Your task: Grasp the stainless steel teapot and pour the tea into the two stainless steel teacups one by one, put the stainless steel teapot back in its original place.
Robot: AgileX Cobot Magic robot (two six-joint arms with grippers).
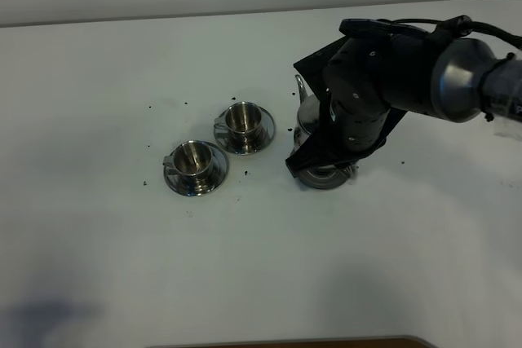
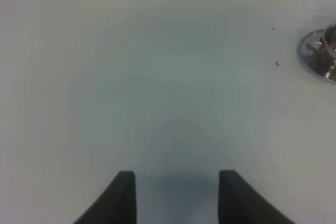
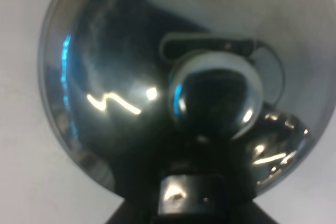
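Note:
The stainless steel teapot point(image 1: 325, 175) is lifted just above the white table, mostly covered by my right arm. In the right wrist view its domed lid point(image 3: 121, 77) and round knob point(image 3: 215, 95) fill the frame. My right gripper point(image 3: 186, 198) is shut on the teapot's handle, just behind the knob. Two stainless steel teacups sit on saucers to the left of the pot: one nearer to it point(image 1: 241, 117), one further left and nearer the front point(image 1: 194, 156). My left gripper point(image 2: 177, 198) is open over bare table, with one teacup point(image 2: 324, 51) far off at the frame's edge. The tea is out of view.
Small dark specks point(image 1: 245, 173) are scattered on the table around the saucers. The right arm's dark bulk point(image 1: 391, 79) reaches in from the right. A brown edge point(image 1: 326, 341) shows at the table's front.

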